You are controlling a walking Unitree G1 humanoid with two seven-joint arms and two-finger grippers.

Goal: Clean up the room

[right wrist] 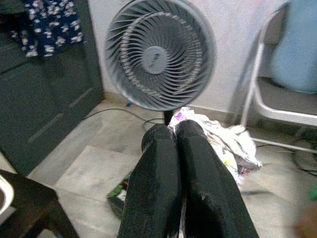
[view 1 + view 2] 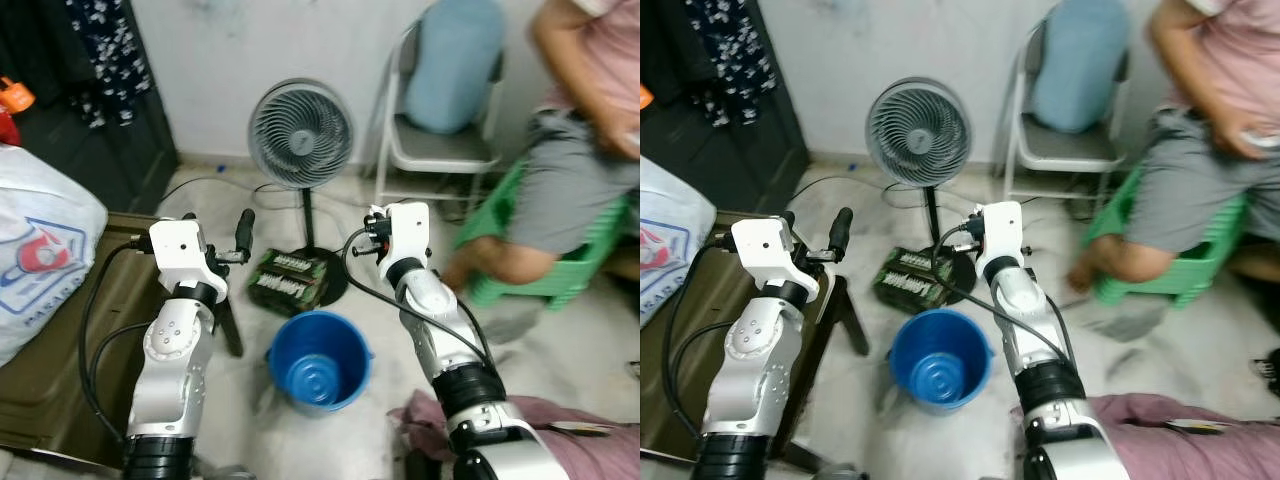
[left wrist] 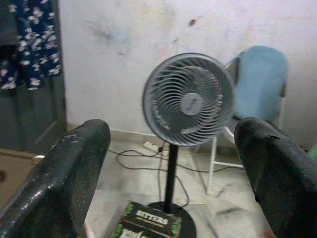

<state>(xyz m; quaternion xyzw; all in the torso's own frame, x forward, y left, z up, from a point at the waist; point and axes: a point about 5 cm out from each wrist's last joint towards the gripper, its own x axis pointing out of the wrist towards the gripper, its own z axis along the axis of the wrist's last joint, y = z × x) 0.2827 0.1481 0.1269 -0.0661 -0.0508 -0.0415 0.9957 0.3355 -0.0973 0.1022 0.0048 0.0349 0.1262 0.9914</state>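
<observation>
Between the right tool's [image 1: 171,136] clenched fingers sits a crumpled, printed wrapper [image 1: 218,141], held up in front of the grey standing fan [image 2: 300,135]. Below it on the tiled floor stands a blue bucket [image 2: 320,362], with a green "Bitters" box [image 2: 290,280] just beyond. The left tool [image 3: 173,163] is spread wide and holds nothing. A person [image 2: 575,150] sits on a green stool [image 2: 560,265] to the right.

- The bucket [image 2: 320,362] looks like smooth blue plastic with a slight gloss.
- The fan [image 2: 300,133] has a grey plastic grille.
- The chair [image 2: 437,152] frame is pale painted metal.
- The floor [image 2: 580,350] is smooth stone tile.
</observation>
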